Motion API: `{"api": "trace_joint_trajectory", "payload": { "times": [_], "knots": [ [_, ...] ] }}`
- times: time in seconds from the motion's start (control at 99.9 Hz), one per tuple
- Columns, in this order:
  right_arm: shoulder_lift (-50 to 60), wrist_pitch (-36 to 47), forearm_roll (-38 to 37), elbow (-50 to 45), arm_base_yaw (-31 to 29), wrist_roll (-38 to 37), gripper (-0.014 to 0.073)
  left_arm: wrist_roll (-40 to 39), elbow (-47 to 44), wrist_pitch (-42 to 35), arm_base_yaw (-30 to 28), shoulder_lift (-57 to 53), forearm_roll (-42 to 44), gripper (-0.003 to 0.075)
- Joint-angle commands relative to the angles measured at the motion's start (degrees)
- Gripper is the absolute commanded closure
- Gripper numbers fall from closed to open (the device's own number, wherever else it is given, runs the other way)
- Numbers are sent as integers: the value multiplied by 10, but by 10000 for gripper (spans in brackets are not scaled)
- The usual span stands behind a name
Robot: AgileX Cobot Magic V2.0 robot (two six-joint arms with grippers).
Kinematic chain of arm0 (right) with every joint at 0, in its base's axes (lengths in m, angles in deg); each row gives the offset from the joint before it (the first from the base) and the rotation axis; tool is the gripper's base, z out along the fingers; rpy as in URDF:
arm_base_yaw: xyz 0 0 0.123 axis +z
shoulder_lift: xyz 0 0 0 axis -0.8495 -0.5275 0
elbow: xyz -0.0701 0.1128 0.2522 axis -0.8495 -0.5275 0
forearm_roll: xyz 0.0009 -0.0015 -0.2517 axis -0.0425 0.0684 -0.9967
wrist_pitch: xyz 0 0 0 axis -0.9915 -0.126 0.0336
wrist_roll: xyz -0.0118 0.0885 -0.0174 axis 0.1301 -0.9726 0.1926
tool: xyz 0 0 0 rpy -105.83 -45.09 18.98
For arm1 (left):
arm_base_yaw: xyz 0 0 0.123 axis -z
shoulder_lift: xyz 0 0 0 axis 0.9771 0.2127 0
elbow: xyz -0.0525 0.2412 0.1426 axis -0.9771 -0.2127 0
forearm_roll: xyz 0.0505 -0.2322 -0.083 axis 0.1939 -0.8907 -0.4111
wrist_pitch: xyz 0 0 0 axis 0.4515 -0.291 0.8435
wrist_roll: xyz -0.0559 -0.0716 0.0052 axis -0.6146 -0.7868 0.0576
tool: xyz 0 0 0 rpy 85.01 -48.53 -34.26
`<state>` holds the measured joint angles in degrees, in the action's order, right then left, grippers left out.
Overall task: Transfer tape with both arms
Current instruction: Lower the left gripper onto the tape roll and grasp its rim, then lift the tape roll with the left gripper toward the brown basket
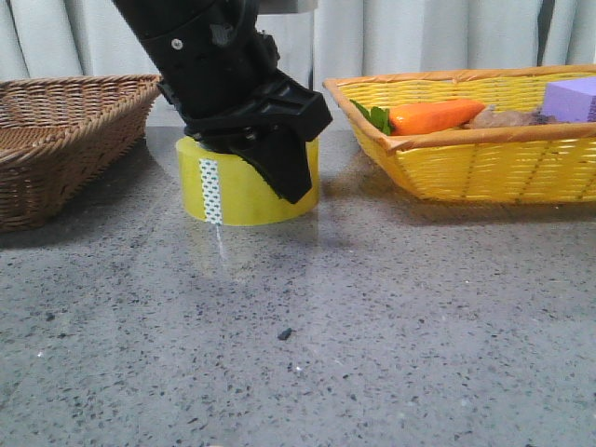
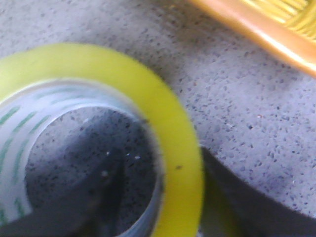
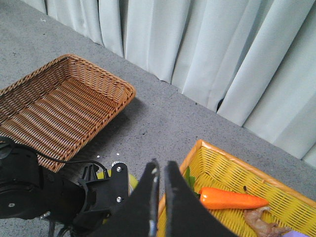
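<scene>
Your left gripper (image 1: 265, 158) straddles the tape (image 1: 244, 191), which sits on the table (image 1: 372, 326) between the brown basket (image 1: 65, 130) and the yellow basket (image 1: 484, 158); whether it is squeezing, you cannot tell. Lift and handover remain. Right gripper (image 3: 160, 197) is nearly closed, empty. The tape is translucent yellow with a green-printed strip.
</scene>
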<state>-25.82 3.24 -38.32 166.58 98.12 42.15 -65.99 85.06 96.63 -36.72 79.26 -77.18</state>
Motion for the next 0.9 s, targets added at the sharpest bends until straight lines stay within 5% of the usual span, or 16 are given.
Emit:
{"api": "trace_joint_trajectory", "payload": {
  "times": [0.0, 0.55, 0.891],
  "knots": [
    [18, 36, -15, 16, -3, 4, 668, -1, 18, -26, 3, -22, -7, 561],
    [18, 34, -25, 16, -3, 4, 668, -1, 91, 42, 3, -49, 4, 736],
    [18, 33, -26, 16, -3, 4, 668, -10, 166, 117, -65, -143, 75, 741]
  ]
}}
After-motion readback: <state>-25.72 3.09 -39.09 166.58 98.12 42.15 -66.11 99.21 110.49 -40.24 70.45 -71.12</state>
